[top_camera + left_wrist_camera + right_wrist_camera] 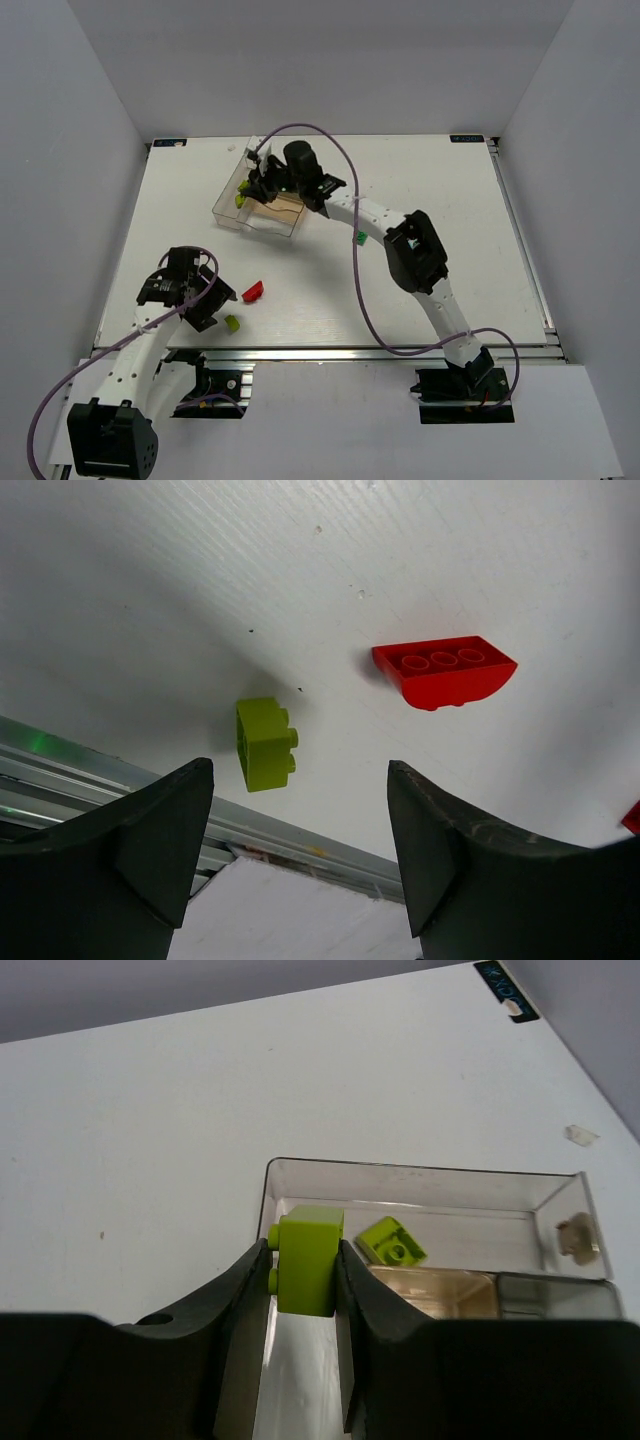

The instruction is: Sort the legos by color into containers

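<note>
Left gripper (pixel 300 770) spread over a lime brick (pixel 265 745); right gripper (pixel 300 1248) carrying one at the tray (pixel 420 1171).
Lower middle of the left wrist view, the lime brick lies between the parted fingers, nearer the frame-left one, long axis up-down; a red brick (pixel 445 670) sits beyond, upper right. Farther off, the right fingers clamp the held brick (pixel 305 1260) at the tray's left end, its lime twin (pixel 392 1242) just right.
</note>
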